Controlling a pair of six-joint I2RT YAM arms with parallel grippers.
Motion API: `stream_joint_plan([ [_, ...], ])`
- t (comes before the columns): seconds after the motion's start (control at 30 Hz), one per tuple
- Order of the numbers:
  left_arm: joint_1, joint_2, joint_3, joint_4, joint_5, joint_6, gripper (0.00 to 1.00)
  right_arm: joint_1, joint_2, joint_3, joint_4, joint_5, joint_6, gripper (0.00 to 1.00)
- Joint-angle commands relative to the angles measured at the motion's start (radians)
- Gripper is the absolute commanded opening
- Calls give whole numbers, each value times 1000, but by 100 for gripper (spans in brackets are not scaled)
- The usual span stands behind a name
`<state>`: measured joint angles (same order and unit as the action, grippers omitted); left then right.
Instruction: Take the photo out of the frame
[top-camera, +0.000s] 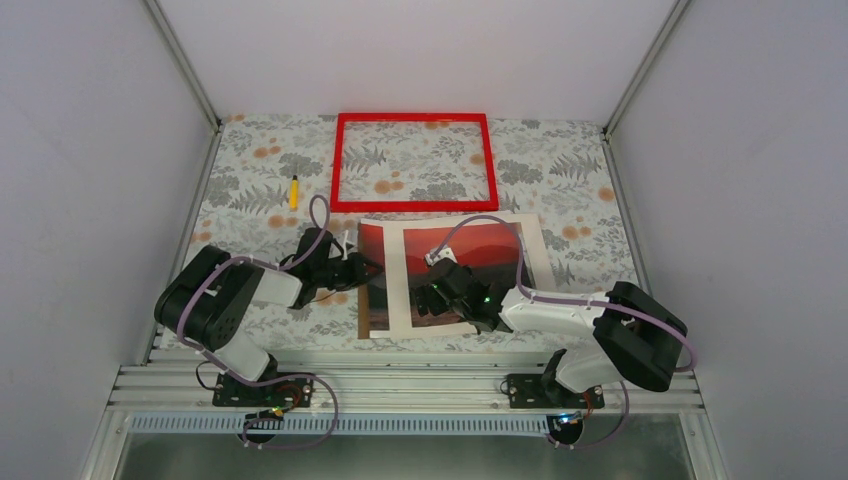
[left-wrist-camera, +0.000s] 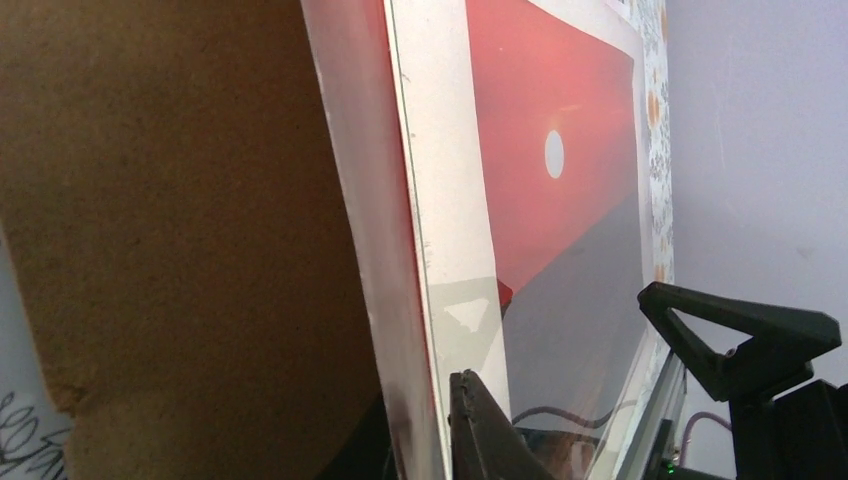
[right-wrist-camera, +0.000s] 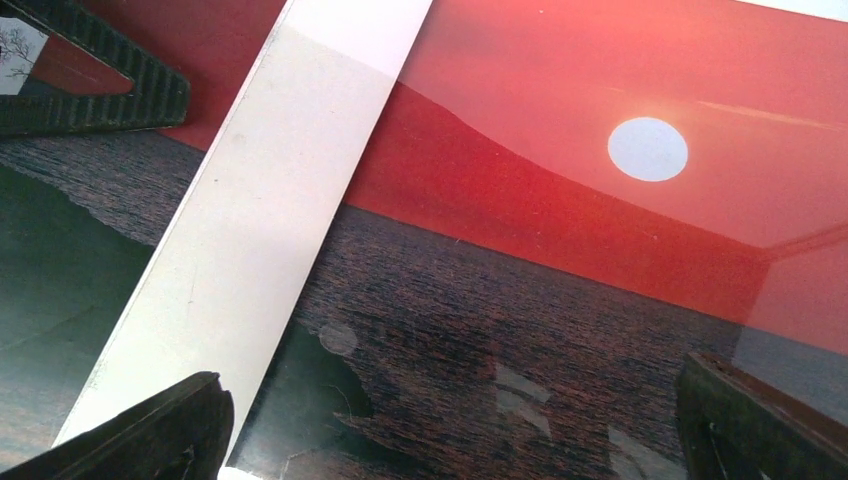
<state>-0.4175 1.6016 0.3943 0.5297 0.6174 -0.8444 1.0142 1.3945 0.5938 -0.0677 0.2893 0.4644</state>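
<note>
Probably a robotics lab booth; plain white walls (top-camera: 400, 50) on three sides; aluminium rail (top-camera: 400, 385) along the near edge.

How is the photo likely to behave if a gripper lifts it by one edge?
The photo looks thin and wide, so it would probably sag or bend. Its surface shows reflections in the right wrist view, so it may be slippery. It is likely light for its size.

The large rectangular sunset photo (right-wrist-camera: 560, 250) was glossy paper, its dark sea catching pale reflections, while its broad white border (right-wrist-camera: 250, 240) looked smooth and duller. The brown fibreboard backing sheet (left-wrist-camera: 180, 220) was rough, matt and fibrous; the thin bright red rectangular frame (top-camera: 412, 204) looked smooth on the matt floral-printed desk (top-camera: 560, 170), and the right tool's (right-wrist-camera: 455, 430) black fingers (right-wrist-camera: 150, 435) were matt plastic.
</note>
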Motion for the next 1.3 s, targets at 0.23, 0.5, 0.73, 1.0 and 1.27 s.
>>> stream_joint_plan([
  [0.23,-3,-128,33,-167,-83,84,2,4,-6,12,11,24,3,100],
  [0.5,-2,-272,77,-451,-153,156,2,4,-32,4,10,24,2,100],
  [0.73,1,-417,154,-781,-304,219,2,5,-88,-13,2,29,-3,100],
  [1.0,21,-562,283,-1129,-504,246,2,4,-134,-33,-9,28,2,100],
  [1.27,36,-635,454,-1422,-651,284,2,4,-153,-48,6,15,2,100],
])
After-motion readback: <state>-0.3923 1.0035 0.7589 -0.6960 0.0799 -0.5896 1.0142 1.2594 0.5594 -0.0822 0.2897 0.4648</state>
